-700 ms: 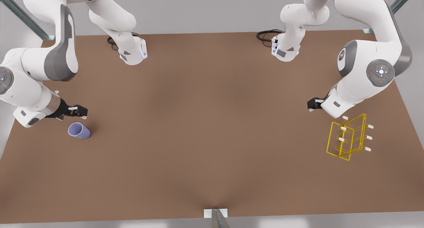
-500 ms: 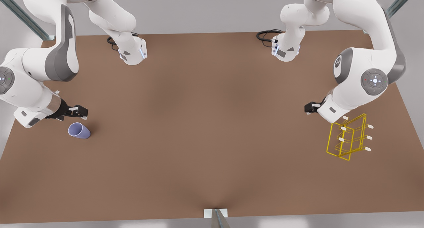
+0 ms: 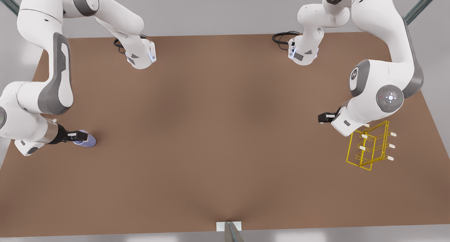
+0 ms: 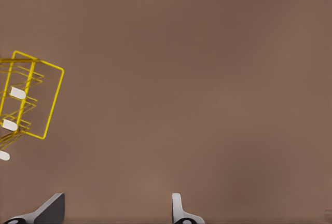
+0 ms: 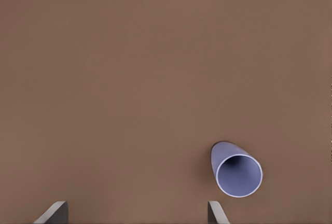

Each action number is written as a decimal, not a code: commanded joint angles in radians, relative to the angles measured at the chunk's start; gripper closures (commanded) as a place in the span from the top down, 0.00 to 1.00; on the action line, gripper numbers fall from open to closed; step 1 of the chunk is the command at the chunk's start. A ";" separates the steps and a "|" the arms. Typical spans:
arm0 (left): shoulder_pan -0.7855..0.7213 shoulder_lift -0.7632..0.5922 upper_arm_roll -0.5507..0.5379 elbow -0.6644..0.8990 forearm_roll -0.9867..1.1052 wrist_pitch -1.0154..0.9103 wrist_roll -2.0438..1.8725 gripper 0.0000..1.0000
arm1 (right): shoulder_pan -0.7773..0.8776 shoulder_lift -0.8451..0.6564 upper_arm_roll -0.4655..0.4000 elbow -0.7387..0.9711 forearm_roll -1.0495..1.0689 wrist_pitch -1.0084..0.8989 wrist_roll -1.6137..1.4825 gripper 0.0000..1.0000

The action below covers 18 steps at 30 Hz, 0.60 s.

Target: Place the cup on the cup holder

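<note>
The cup (image 5: 236,169), a small lavender-blue tumbler, shows its open mouth in the right wrist view and lies off to one side of my right gripper (image 5: 135,216), which is open with nothing between its fingers. At the front view's left, the right gripper (image 3: 81,136) hangs over the cup (image 3: 90,141) and hides part of it. The cup holder (image 3: 371,145), a yellow wire rack with white-tipped pegs, stands at the front view's right. My left gripper (image 3: 321,118) hovers just beside the rack's upper left and is open. The left wrist view has the cup holder (image 4: 31,99) at its edge, beyond the left gripper (image 4: 114,213).
The brown table (image 3: 225,129) is bare between the cup and the rack. Both arm bases (image 3: 140,55) stand at the table's far edge with black cables. A metal bracket (image 3: 228,228) sits at the near edge.
My right gripper has moved from above the cup in the front view down onto it, now covering part of it. The left gripper has drifted slightly toward the front view's left.
</note>
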 commanded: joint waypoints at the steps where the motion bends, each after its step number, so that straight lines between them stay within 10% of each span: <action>1: -0.001 -0.001 0.000 -0.001 0.000 -0.004 -0.020 1.00 | -0.011 0.005 -0.002 -0.006 0.004 0.057 -0.134 1.00; 18: -0.008 0.006 -0.002 -0.007 0.000 -0.012 -0.047 1.00 | 0.051 0.016 0.001 -0.209 -0.014 0.253 -0.041 1.00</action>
